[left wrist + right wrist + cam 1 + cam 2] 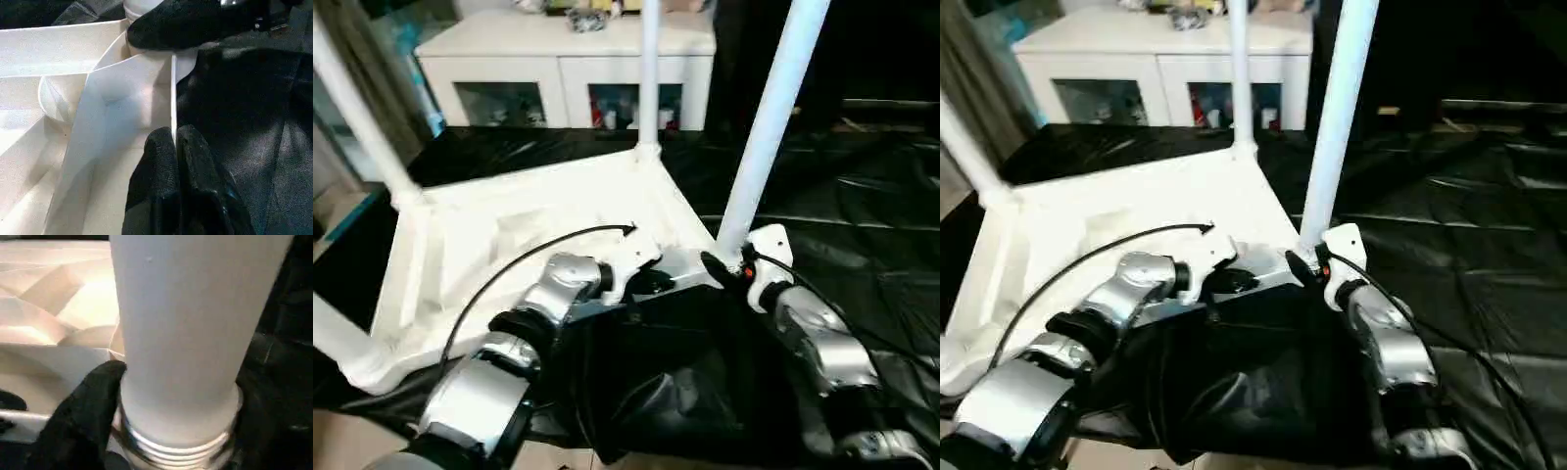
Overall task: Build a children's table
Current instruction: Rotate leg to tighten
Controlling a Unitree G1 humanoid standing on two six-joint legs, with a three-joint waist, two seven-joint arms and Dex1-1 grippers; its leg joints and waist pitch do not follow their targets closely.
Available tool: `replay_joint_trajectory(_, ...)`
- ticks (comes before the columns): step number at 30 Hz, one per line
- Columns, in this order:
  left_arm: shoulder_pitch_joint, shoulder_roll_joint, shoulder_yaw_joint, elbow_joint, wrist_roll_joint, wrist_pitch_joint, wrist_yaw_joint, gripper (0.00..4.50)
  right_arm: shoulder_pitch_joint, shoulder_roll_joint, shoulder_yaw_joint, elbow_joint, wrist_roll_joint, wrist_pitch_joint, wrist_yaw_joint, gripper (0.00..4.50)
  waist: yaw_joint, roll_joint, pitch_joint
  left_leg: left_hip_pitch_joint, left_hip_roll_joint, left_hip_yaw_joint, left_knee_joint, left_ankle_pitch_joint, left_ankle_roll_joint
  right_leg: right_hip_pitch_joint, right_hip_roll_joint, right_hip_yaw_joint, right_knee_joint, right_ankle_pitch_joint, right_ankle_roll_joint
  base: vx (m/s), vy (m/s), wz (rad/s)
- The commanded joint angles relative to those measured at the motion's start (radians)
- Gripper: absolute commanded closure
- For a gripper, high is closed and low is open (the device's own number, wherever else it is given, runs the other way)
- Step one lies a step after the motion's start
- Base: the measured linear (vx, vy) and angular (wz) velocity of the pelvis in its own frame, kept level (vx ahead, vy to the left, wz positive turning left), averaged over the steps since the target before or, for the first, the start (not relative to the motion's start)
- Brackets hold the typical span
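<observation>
Forearms, silver, two, entering from the near edge and converging on the near corner socket [729,257] of the children's table [509,245], taken here as landmark. Children's table: white plastic, lying upside down on the black-covered desk [862,196], ribbed underside up, so that the sockets face upward to receive legs. Left tool [175,142]: just beside the socket on the near side wall, black fingers pressed together on the thin upright rim of that wall; judged to be steadying the top while the leg is turned. Right tool [724,266]: at the socket itself, at the foot of the near leg [769,127]; one black finger [93,401] lies against the leg just above its exposed screw thread [181,450], but whether the fingers are closed round the tube cannot be told. Near leg: tilted slightly off vertical, thread still showing above the socket, so judged not yet fully screwed home. Beyond the socket: second leg [649,73] upright at the far corner; a third [357,108] at the far-left corner, leaning outward; a fourth [337,338] at the near-left corner. Farthest from the socket: white cabinet [558,69] with glass-fronted compartments, behind the desk.
</observation>
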Motion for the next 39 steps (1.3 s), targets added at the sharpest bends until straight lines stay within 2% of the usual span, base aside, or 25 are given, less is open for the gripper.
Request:
replay_joint_trajectory(1, -0.012, -0.090, -0.039, -0.013, 0.012, -0.002, -0.013, 4.50, -0.005, 0.085, 0.117, -0.005, 0.011, -0.003, 0.099, 0.68, -0.017, -0.005, -0.034, 0.033, 0.043, -0.042, -0.100, -0.657, -0.018, 0.001, -0.026, -0.002, -0.080, -0.563, -0.100, 0.000, 0.000, 0.00)
replay_joint_trajectory(2, -0.012, -0.090, -0.039, -0.013, 0.012, -0.002, -0.013, 4.50, -0.005, 0.085, 0.117, -0.005, 0.011, -0.003, 0.099, 0.59, -0.018, -0.010, -0.035, 0.038, 0.040, -0.038, -0.097, -0.658, -0.018, -0.007, -0.030, 0.002, -0.082, -0.562, -0.113, 0.000, 0.000, 0.00)
replay_joint_trajectory(4, -0.006, -0.071, -0.040, -0.016, 0.012, -0.016, -0.047, 4.50, 0.003, 0.060, 0.118, -0.029, 0.020, -0.013, 0.146, 0.54, -0.022, -0.015, -0.035, 0.038, 0.036, -0.035, -0.093, -0.646, -0.006, -0.009, -0.033, 0.005, -0.083, -0.572, -0.123, 0.000, 0.000, 0.00)
replay_joint_trajectory(6, -0.003, -0.059, -0.041, -0.016, 0.014, -0.024, -0.064, 4.50, 0.009, 0.040, 0.119, -0.041, 0.027, -0.017, 0.176, 0.47, -0.022, -0.015, -0.038, 0.022, 0.039, -0.038, -0.097, -0.603, 0.009, 0.003, -0.039, 0.012, -0.073, -0.551, -0.130, 0.000, 0.000, 0.00)
replay_joint_trajectory(7, 0.008, -0.018, -0.042, -0.026, 0.011, -0.042, -0.129, 4.50, 0.028, -0.026, 0.117, -0.079, 0.043, -0.026, 0.266, 0.47, -0.017, -0.016, -0.045, 0.015, 0.043, -0.036, -0.099, -0.556, 0.017, 0.008, -0.041, 0.020, -0.065, -0.490, -0.151, 0.000, 0.000, 0.00)
replay_joint_trajectory(8, 0.009, -0.014, -0.042, -0.027, 0.011, -0.044, -0.134, 4.50, 0.030, -0.032, 0.116, -0.082, 0.045, -0.026, 0.275, 0.47, -0.013, -0.018, -0.046, 0.013, 0.045, -0.034, -0.098, -0.535, 0.024, 0.009, -0.040, 0.023, -0.062, -0.454, -0.163, 0.000, 0.000, 0.00)
replay_joint_trajectory(9, 0.018, 0.017, -0.044, -0.036, 0.008, -0.062, -0.191, 4.50, 0.042, -0.079, 0.110, -0.107, 0.059, -0.028, 0.341, 0.47, -0.007, -0.019, -0.051, 0.010, 0.046, -0.026, -0.094, -0.479, 0.042, 0.011, -0.041, 0.030, -0.054, -0.364, -0.197, 0.000, 0.000, 0.00)
replay_joint_trajectory(10, 0.024, 0.033, -0.045, -0.042, 0.004, -0.075, -0.226, 4.50, 0.048, -0.100, 0.108, -0.119, 0.066, -0.027, 0.372, 0.47, -0.001, -0.024, -0.052, 0.000, 0.047, -0.021, -0.092, -0.420, 0.067, 0.022, -0.041, 0.029, -0.045, -0.299, -0.225, 0.000, 0.000, 0.00)
replay_joint_trajectory(11, 0.028, 0.049, -0.047, -0.047, 0.002, -0.077, -0.252, 4.50, 0.052, -0.120, 0.106, -0.130, 0.071, -0.028, 0.398, 0.47, 0.006, -0.024, -0.055, -0.004, 0.047, -0.013, -0.085, -0.362, 0.092, 0.024, -0.043, 0.030, -0.038, -0.255, -0.242, 0.053, -0.026, 0.01)
replay_joint_trajectory(12, 0.032, 0.063, -0.048, -0.052, 0.001, -0.084, -0.275, 4.50, 0.056, -0.136, 0.104, -0.139, 0.077, -0.026, 0.420, 0.47, 0.007, -0.025, -0.056, -0.006, 0.047, -0.010, -0.082, -0.341, 0.100, 0.024, -0.044, 0.031, -0.035, -0.247, -0.249, 0.056, -0.039, 0.02)
replay_joint_trajectory(13, 0.040, 0.088, -0.040, -0.067, -0.020, -0.085, -0.341, 4.50, 0.064, -0.171, 0.104, -0.161, 0.096, -0.015, 0.477, 0.47, 0.015, -0.028, -0.057, -0.002, 0.049, -0.005, -0.076, -0.322, 0.112, 0.017, -0.043, 0.032, -0.032, -0.251, -0.255, 0.056, -0.039, 0.02)
replay_joint_trajectory(14, 0.041, 0.092, -0.039, -0.069, -0.023, -0.085, -0.349, 4.50, 0.065, -0.175, 0.104, -0.164, 0.098, -0.014, 0.485, 0.47, 0.019, -0.033, -0.060, -0.002, 0.048, -0.004, -0.072, -0.305, 0.118, 0.019, -0.044, 0.032, -0.029, -0.246, -0.257, 0.058, -0.051, 0.02)
replay_joint_trajectory(15, 0.046, 0.107, -0.031, -0.080, -0.040, -0.088, -0.394, 4.50, 0.071, -0.197, 0.105, -0.177, 0.106, -0.005, 0.524, 0.47, 0.036, -0.031, -0.063, -0.003, 0.051, 0.001, -0.063, -0.242, 0.138, 0.014, -0.045, 0.036, -0.019, -0.196, -0.270, 0.065, -0.057, 0.04)
replay_joint_trajectory(18, 0.051, 0.128, -0.021, -0.091, -0.057, -0.085, -0.448, 4.50, 0.080, -0.227, 0.109, -0.195, 0.116, 0.004, 0.578, 0.47, 0.050, -0.029, -0.073, -0.008, 0.051, 0.001, -0.051, -0.145, 0.163, 0.019, -0.040, 0.032, 0.005, -0.063, -0.295, 0.042, -0.036, 0.02)
replay_joint_trajectory(19, 0.052, 0.137, -0.019, -0.095, -0.059, -0.086, -0.463, 4.50, 0.084, -0.238, 0.112, -0.202, 0.119, 0.006, 0.598, 0.47, 0.053, -0.039, -0.080, -0.013, 0.049, 0.002, -0.040, -0.088, 0.182, 0.017, -0.038, 0.033, 0.019, 0.028, -0.307, 0.000, 0.000, 0.00)
replay_joint_trajectory(20, 0.057, 0.161, -0.014, -0.105, -0.066, -0.083, -0.503, 4.50, 0.096, -0.271, 0.120, -0.222, 0.128, 0.012, 0.656, 0.47, 0.059, -0.034, -0.083, -0.015, 0.048, 0.002, -0.032, -0.047, 0.208, 0.015, -0.035, 0.032, 0.030, 0.099, -0.321, 0.000, 0.000, 0.00)
replay_joint_trajectory(22, 0.058, 0.176, -0.009, -0.108, -0.068, -0.084, -0.519, 4.50, 0.101, -0.288, 0.126, -0.230, 0.134, 0.014, 0.691, 0.47, 0.065, -0.037, -0.082, -0.017, 0.047, 0.004, -0.026, -0.020, 0.241, 0.012, -0.033, 0.029, 0.033, 0.122, -0.326, 0.000, 0.000, 0.00)
replay_joint_trajectory(25, 0.058, 0.198, -0.001, -0.111, -0.077, -0.079, -0.538, 4.50, 0.100, -0.310, 0.137, -0.234, 0.139, 0.012, 0.729, 0.47, 0.072, -0.036, -0.078, -0.020, 0.053, 0.002, -0.027, -0.057, 0.226, 0.006, -0.034, 0.029, 0.030, 0.021, -0.315, 0.000, 0.000, 0.00)
replay_joint_trajectory(26, 0.058, 0.201, 0.000, -0.112, -0.078, -0.078, -0.540, 4.50, 0.098, -0.312, 0.137, -0.232, 0.139, 0.013, 0.732, 0.47, 0.071, -0.035, -0.072, -0.020, 0.054, 0.003, -0.032, -0.098, 0.207, 0.003, -0.033, 0.029, 0.024, -0.043, -0.308, 0.000, 0.000, 0.00)
replay_joint_trajectory(27, 0.058, 0.203, 0.004, -0.113, -0.082, -0.076, -0.542, 4.50, 0.092, -0.312, 0.137, -0.228, 0.140, 0.012, 0.735, 0.47, 0.070, -0.039, -0.066, -0.018, 0.055, 0.003, -0.038, -0.157, 0.177, 0.002, -0.034, 0.031, 0.014, -0.124, -0.297, 0.000, 0.000, 0.00)
replay_joint_trajectory(29, 0.057, 0.205, 0.006, -0.113, -0.084, -0.075, -0.542, 4.50, 0.086, -0.310, 0.136, -0.223, 0.142, 0.010, 0.735, 0.63, 0.071, -0.036, -0.062, -0.014, 0.057, 0.002, -0.045, -0.216, 0.141, 0.000, -0.035, 0.033, 0.008, -0.205, -0.284, 0.000, 0.000, 0.00)
replay_joint_trajectory(30, 0.057, 0.208, 0.007, -0.116, -0.087, -0.071, -0.543, 4.50, 0.080, -0.307, 0.134, -0.222, 0.147, 0.012, 0.741, 0.63, 0.070, -0.037, -0.060, -0.011, 0.058, 0.001, -0.050, -0.254, 0.112, -0.002, -0.035, 0.035, 0.004, -0.250, -0.271, 0.000, 0.000, 0.00)
replay_joint_trajectory(31, 0.057, 0.208, 0.007, -0.116, -0.088, -0.070, -0.544, 4.50, 0.078, -0.306, 0.134, -0.221, 0.147, 0.012, 0.742, 0.73, 0.068, -0.038, -0.060, -0.010, 0.058, 0.000, -0.052, -0.267, 0.094, -0.001, -0.036, 0.037, 0.003, -0.265, -0.263, 0.000, 0.000, 0.00)
replay_joint_trajectory(33, 0.060, 0.210, 0.007, -0.120, -0.089, -0.067, -0.548, 4.50, 0.076, -0.307, 0.133, -0.222, 0.154, 0.014, 0.753, 0.91, 0.068, -0.038, -0.060, -0.011, 0.058, 0.000, -0.054, -0.272, 0.083, -0.001, -0.035, 0.038, 0.002, -0.261, -0.257, 0.000, 0.000, 0.00)
replay_joint_trajectory(39, 0.066, 0.207, 0.007, -0.124, -0.092, -0.059, -0.551, 4.50, 0.092, -0.307, 0.136, -0.236, 0.171, 0.026, 0.773, 1.34, 0.070, -0.042, -0.065, -0.015, 0.054, 0.001, -0.049, -0.226, 0.097, 0.001, -0.036, 0.038, 0.008, -0.195, -0.261, 0.000, 0.000, 0.00)
